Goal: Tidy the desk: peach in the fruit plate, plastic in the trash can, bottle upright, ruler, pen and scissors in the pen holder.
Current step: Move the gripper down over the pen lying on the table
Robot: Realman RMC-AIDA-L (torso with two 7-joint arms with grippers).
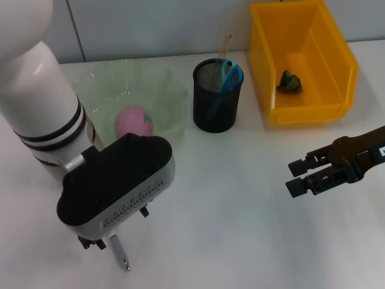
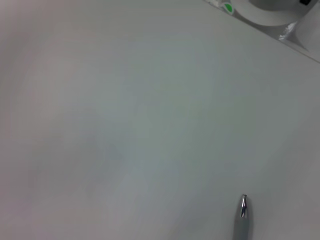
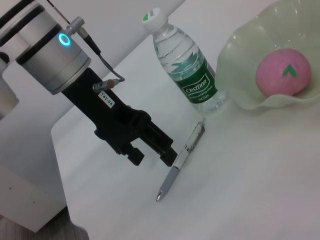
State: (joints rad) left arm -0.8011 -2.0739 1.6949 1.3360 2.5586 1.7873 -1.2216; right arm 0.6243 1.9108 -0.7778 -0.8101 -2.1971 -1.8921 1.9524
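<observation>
While the right gripper (image 1: 301, 174) waited open well apart, the left gripper (image 3: 150, 152) hung open directly above the pen (image 3: 181, 161), jaws straddling its long axis.

lab bench | white table (image 1: 240, 229) | yellow bin (image 1: 341, 78) | plain wall

surface: white desk (image 1: 240, 229) | behind: pale panelled wall (image 1: 150, 24)

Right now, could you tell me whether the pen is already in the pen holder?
No, the pen lies flat on the table beside the left hand, not in the pen holder.
</observation>
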